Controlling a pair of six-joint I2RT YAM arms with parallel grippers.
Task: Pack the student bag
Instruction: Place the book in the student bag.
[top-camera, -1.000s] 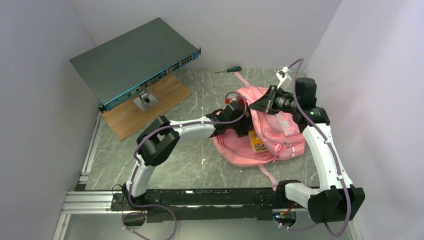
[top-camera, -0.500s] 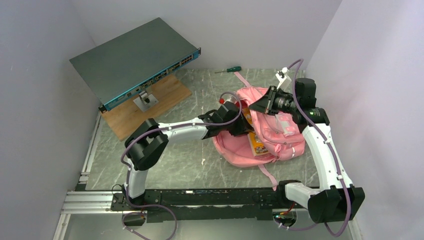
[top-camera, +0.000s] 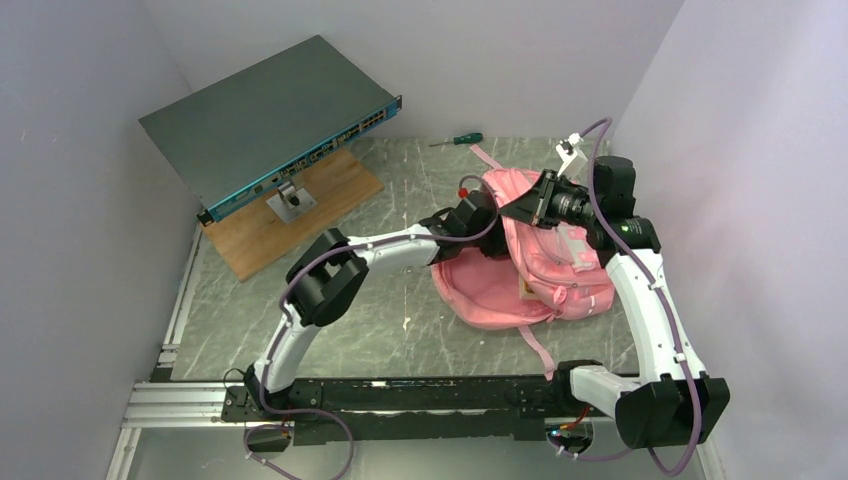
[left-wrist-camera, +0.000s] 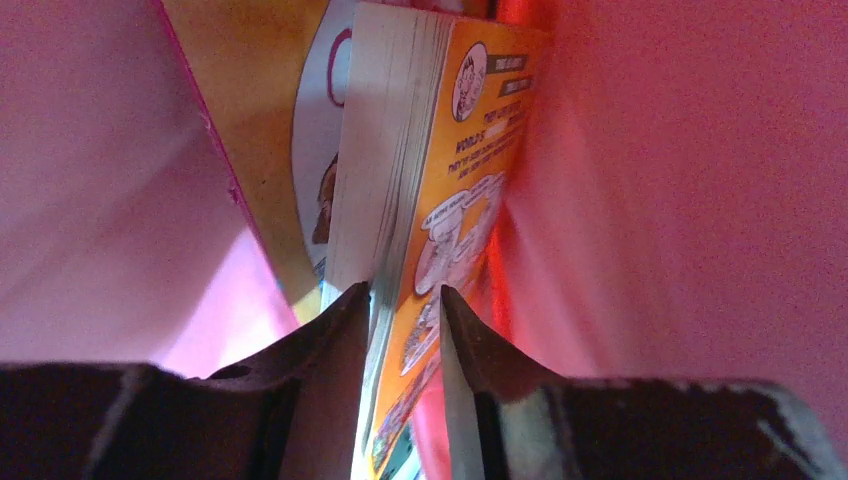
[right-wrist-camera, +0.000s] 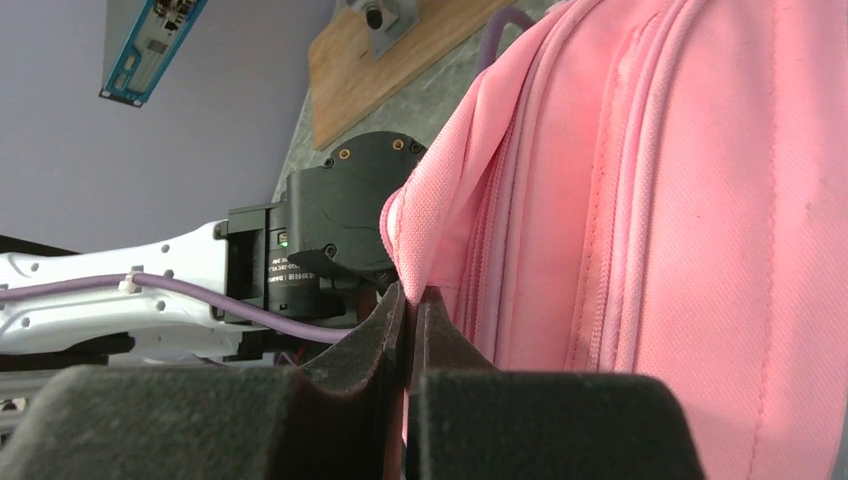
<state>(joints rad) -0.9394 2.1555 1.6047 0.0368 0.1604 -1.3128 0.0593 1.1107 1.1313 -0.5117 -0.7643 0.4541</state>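
Observation:
The student bag, pink and soft, lies on the right of the table with its mouth held up. My right gripper is shut on the fabric rim of that opening, lifting it; in the right wrist view the gripper pinches the pink edge. My left gripper is deep inside the bag, partly open around an orange-covered book, with pink lining all round. From above, only the left wrist shows at the bag's mouth, and a sliver of the book.
A grey network switch leans on a stand over a wooden board at the back left. A green-handled screwdriver lies near the back wall. A pink strap trails toward the front rail. Walls close in on both sides.
My left gripper moved further into the bag, its fingers partly open around the book, and the book is now almost hidden from above. The right gripper has kept its hold.

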